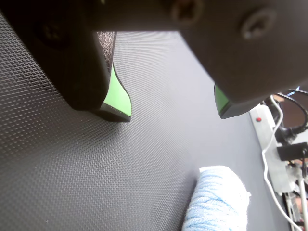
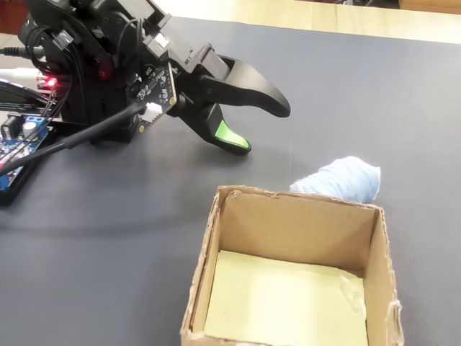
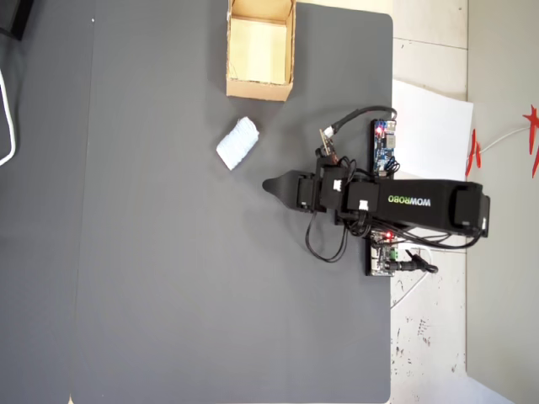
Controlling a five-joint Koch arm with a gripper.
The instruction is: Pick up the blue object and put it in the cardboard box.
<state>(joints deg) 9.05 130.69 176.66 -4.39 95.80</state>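
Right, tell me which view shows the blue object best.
The overhead view: the blue object lies whole on the mat, apart from the cardboard box. In the fixed view the box's far wall hides its base; the wrist view cuts it off at the bottom edge.

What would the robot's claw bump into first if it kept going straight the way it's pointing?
Probably just the dark mat. In the overhead view the gripper points left, and the blue object sits off to one side of that line, so it would likely miss it.

The arm was black with green "WOWROBO" lettering, loose black cables, and green-padded black gripper jaws.
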